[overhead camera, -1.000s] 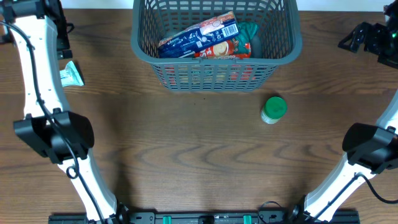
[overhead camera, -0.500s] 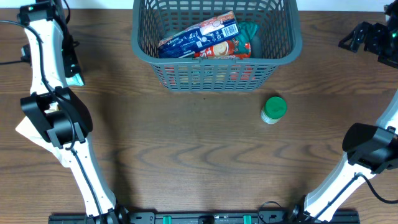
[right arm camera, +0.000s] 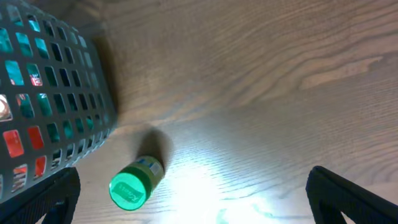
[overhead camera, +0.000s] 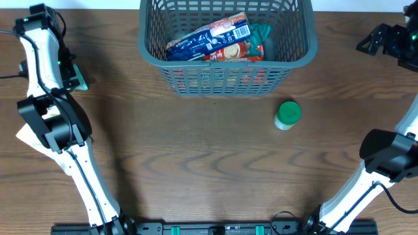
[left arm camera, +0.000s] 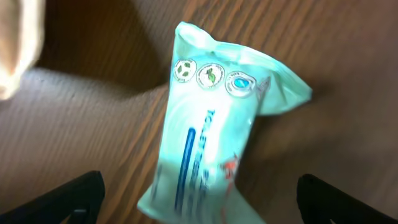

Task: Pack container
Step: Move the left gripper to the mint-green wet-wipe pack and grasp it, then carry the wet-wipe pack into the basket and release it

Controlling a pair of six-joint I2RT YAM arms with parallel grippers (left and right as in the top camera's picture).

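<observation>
Two arms in view, one at each side of the wooden table (overhead camera: 196, 163).

Container (overhead camera: 226, 63): the dark grey lattice basket stands at the far edge, centre, with its rear cut off by the frame. Inside it lie a blue-and-white packet (overhead camera: 209, 36), a red packet (overhead camera: 235, 52) under and in front of it, and something teal (overhead camera: 262, 34) toward the right wall. The right wrist view shows red and teal through the slots of the container wall.

Green-lidded jar (overhead camera: 287, 114): on the table just in front of the container's right front corner, not touching it. The lid faces both cameras; whether it is upright or tipped, I cannot tell.

Pale teal packet (left arm camera: 214, 137): flat on the table, well to the left of the container. From overhead the left arm's upper link crosses over it, so only a sliver shows (overhead camera: 78, 76).

Left gripper (left arm camera: 202, 202): hangs over the packet, jaws wide apart, one dark fingertip in each lower corner of the wrist view and the packet's near end between them. No contact seen. A blurred cream shape (left arm camera: 18, 43) sits in the top left of that view, unidentified.

Right gripper (overhead camera: 369, 42): far right, level with the container, well apart from the jar. Jaws apart, nothing between them.
</observation>
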